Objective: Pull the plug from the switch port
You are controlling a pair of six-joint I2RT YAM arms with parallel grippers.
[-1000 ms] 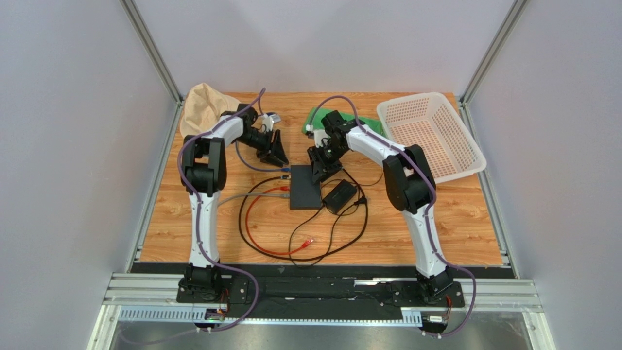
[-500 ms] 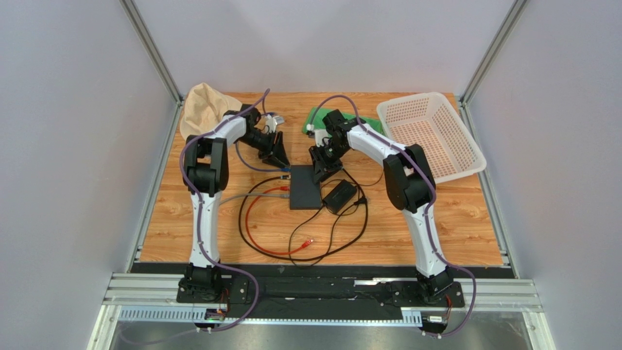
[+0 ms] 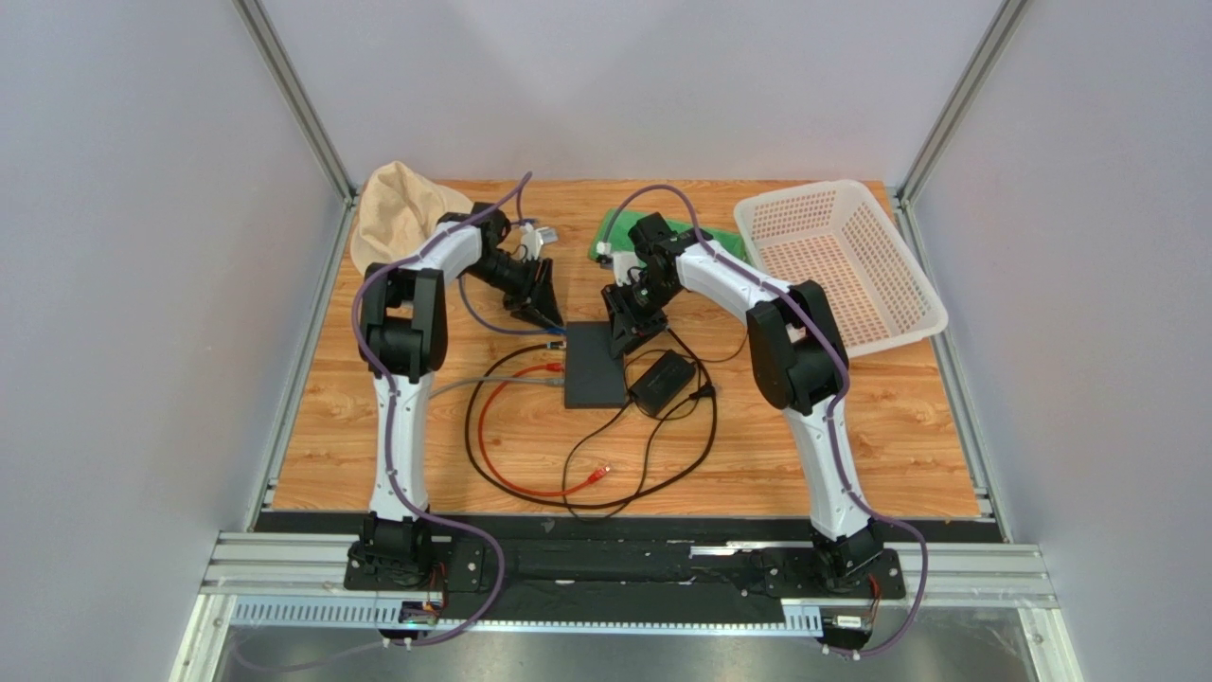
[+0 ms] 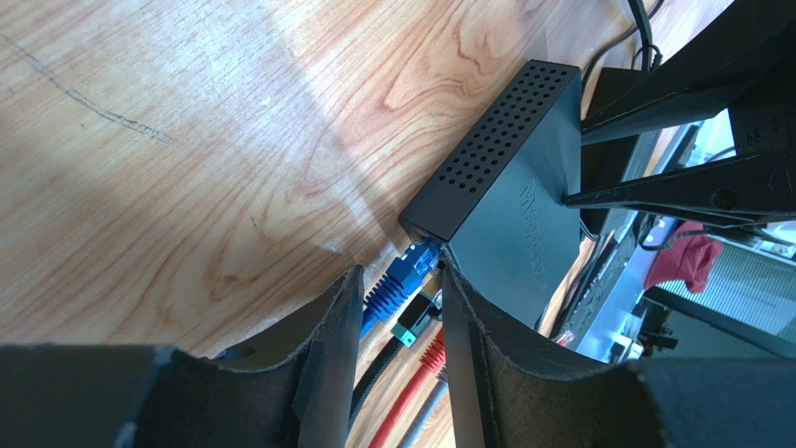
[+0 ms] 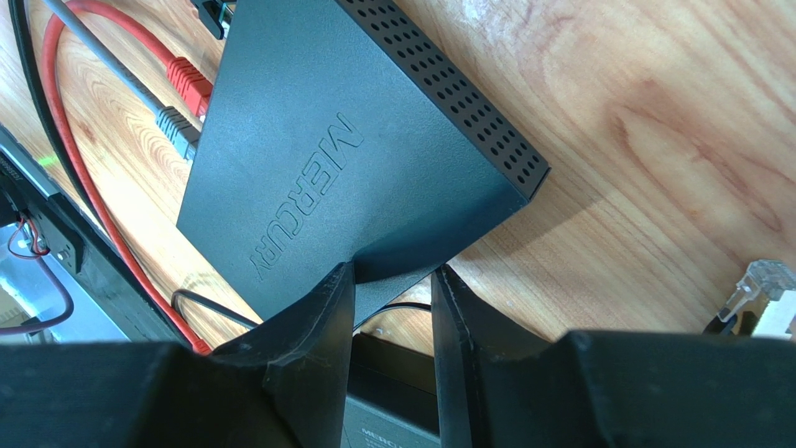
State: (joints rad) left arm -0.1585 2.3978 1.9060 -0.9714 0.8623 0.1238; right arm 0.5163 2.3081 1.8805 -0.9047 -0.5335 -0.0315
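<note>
The flat black switch (image 3: 593,365) lies mid-table; it also shows in the left wrist view (image 4: 509,201) and, with its MERCURY lettering, in the right wrist view (image 5: 346,149). A blue plug (image 4: 402,277) sits in a port at the switch's far-left corner, with a black-and-green plug (image 4: 413,322) and a red plug (image 4: 432,353) beside it. My left gripper (image 4: 400,275) is open, its fingers straddling the blue plug without clamping it. My right gripper (image 5: 392,275) is shut on the switch's far-right corner.
A black power adapter (image 3: 663,382) lies right of the switch. Red (image 3: 491,426) and black cables loop in front of it. A pink basket (image 3: 840,263) stands far right, a beige cloth (image 3: 396,206) far left, a green cloth (image 3: 619,228) behind. A loose clear plug (image 5: 761,280) lies nearby.
My left gripper has edged a little right toward the switch's port side. The right arm and the switch have not moved.
</note>
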